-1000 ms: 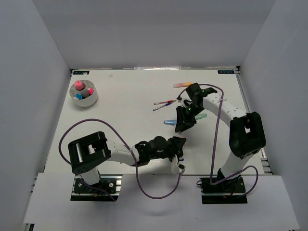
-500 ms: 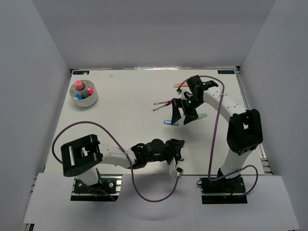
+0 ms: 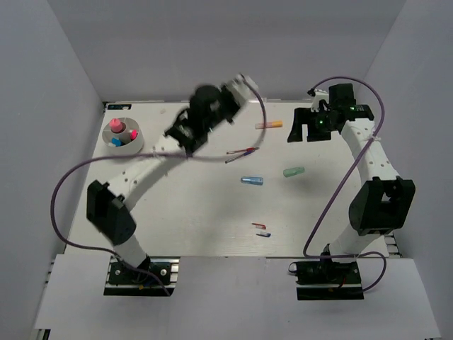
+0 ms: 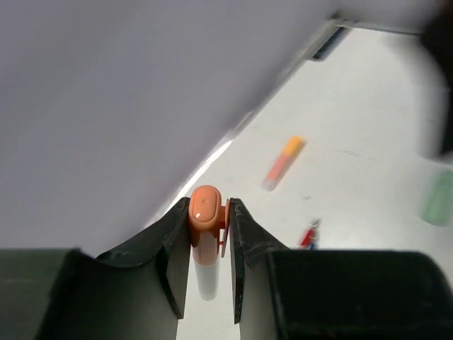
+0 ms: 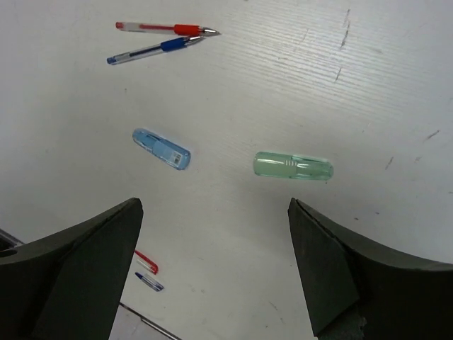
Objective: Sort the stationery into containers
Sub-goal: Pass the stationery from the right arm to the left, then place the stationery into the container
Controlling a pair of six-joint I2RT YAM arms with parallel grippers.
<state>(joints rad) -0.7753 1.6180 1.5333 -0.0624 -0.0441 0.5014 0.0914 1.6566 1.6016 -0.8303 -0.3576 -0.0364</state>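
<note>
The bowl (image 3: 133, 149) sits far left, partly filled. My left gripper (image 4: 210, 234) pinches an orange marker (image 4: 204, 216), lifted near the back wall, presumably bound for that bowl. My right gripper (image 5: 214, 212) hangs spread wide above the mint marker (image 5: 293, 166), probably my next pick.

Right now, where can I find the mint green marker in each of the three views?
Top external: the mint green marker lies right of centre, to the right of the blue marker.
Left wrist: a blurred green shape at the right edge, probably this marker.
Right wrist: the marker lies just right of centre.
Shared landmark: the red and blue pens lying together, also seen in the left wrist and right wrist views.
</note>
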